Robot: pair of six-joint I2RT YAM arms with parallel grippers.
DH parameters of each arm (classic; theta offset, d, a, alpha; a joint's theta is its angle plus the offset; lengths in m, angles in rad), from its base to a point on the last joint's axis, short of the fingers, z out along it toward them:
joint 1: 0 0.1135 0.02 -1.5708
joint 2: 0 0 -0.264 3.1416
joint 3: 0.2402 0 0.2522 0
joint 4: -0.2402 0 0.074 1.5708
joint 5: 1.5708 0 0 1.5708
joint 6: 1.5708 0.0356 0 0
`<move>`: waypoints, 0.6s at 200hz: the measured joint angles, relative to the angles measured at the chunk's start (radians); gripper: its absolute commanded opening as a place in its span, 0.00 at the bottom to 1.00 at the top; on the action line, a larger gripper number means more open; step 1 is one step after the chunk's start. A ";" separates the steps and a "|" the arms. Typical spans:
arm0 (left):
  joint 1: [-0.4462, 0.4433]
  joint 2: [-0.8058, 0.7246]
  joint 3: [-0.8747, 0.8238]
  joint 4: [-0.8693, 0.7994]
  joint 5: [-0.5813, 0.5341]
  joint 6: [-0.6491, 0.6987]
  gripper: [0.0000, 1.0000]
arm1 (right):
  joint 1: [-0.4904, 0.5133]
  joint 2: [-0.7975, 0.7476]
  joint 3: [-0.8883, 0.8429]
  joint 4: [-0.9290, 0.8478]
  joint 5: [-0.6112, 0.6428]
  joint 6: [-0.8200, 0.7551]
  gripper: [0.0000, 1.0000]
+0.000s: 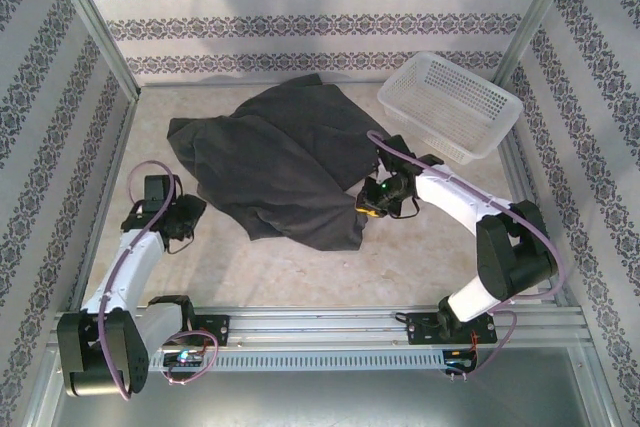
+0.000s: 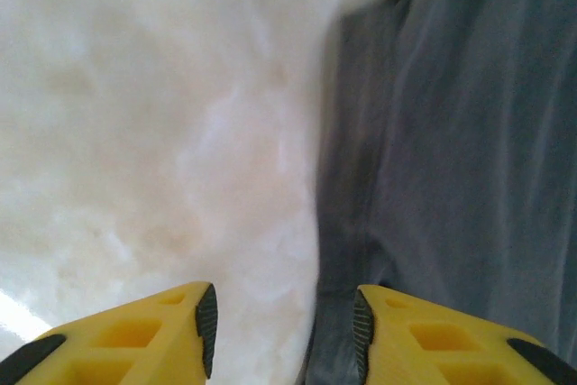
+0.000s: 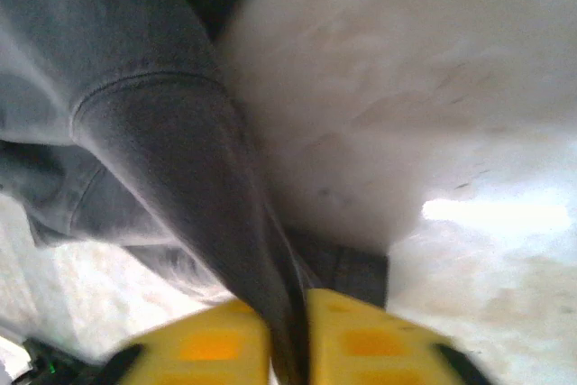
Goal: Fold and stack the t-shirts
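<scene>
One shirt [image 1: 285, 172], dark grey, lies crumpled mid-table, spread from far centre toward the near right. No fold made and no stack begun, so by my reading the whole task is ahead. Flattening looks like the step in hand.

Right gripper [image 3: 290, 326]: jaws slightly apart and opening, around a pinch of the shirt's near-right edge. Cloth is drawn into a ridge ahead of the fingers, with a stitched hem across it.

Left gripper [image 2: 284, 322]: jaws apart, holding nothing, low over the table [image 2: 162, 132] at the shirt's left edge. The cloth edge runs just inside its right finger.

Basket [image 1: 450, 107]: white, far right, near the shirt's far-right edge but apart from it.

Hard to tell:
- Collar, tag and sleeves are lost in the folds.
- Which side faces up is unknown.
- Right wrist view is blurred.
- Whether more shirts lie beneath cannot be told.
</scene>
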 measured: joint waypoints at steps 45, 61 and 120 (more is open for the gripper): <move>-0.068 0.181 -0.023 0.141 0.098 -0.073 0.49 | -0.010 -0.057 -0.029 -0.015 0.119 0.015 0.49; -0.079 0.240 -0.007 0.189 0.111 -0.086 0.49 | 0.067 -0.103 -0.058 -0.009 0.134 0.025 0.51; -0.079 0.482 0.117 0.287 0.140 -0.085 0.28 | 0.327 0.056 -0.056 0.069 0.108 0.057 0.51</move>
